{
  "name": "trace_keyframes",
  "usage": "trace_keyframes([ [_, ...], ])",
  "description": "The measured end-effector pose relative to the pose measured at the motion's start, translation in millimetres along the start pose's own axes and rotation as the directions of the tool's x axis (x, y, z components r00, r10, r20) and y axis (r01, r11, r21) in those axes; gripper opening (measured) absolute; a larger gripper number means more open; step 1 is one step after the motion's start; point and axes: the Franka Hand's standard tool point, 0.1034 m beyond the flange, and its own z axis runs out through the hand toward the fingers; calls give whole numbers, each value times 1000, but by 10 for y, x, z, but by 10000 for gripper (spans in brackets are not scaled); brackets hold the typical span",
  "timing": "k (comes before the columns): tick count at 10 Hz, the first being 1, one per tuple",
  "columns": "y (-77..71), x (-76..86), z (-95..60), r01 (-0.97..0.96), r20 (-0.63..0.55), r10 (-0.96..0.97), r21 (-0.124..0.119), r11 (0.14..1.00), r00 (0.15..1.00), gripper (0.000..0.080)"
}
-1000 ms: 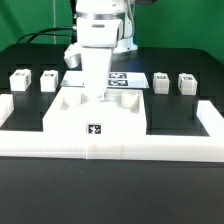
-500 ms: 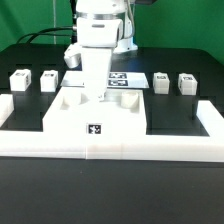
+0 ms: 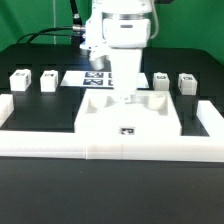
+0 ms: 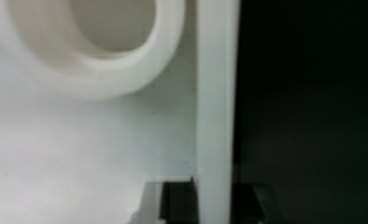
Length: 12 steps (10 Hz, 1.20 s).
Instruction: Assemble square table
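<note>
Square table (image 3: 100,118): plain white slab with one small black-and-white tag (image 3: 126,129) on its front edge; in the wrist view the slab (image 4: 74,140) reads white, its round recess shaded off-white, against black beyond the rim. Four legs (image 3: 18,79) (image 3: 48,79) (image 3: 162,80) (image 3: 186,82): white, each bearing a black-and-white tag. Border wall (image 3: 60,145) white; marker board (image 3: 75,78) white with black tag patterns; tabletop (image 3: 110,195) black; arm (image 3: 125,30) white; cable (image 3: 40,37) black; backdrop (image 3: 20,20) green.

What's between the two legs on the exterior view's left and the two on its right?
The marker board, lying flat; the gripper, shut on the square tabletop, hides part of it. Seen in the exterior view.
</note>
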Motion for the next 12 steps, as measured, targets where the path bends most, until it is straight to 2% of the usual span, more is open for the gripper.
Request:
trace_keyframes([
  [2, 114, 273, 29, -13, -20, 13, -11, 1000, 1000, 55],
  [3, 166, 334, 34, -32, -25, 32, -16, 999, 999, 55],
  [4, 184, 382, 40, -26, -23, 26, -4, 1000, 999, 55],
  [5, 187, 403, 43, -20, -17, 20, 19, 1000, 1000, 55],
  [6, 188, 404, 43, -8, -11, 8, 25, 1000, 1000, 55],
  [9, 190, 404, 43, 3, -5, -3, 17, 1000, 1000, 57],
  [11, 204, 325, 40, 0, -31, 0, -16, 1000, 1000, 57],
  [12, 195, 342, 40, 2, -31, -3, -9, 1000, 1000, 57],
])
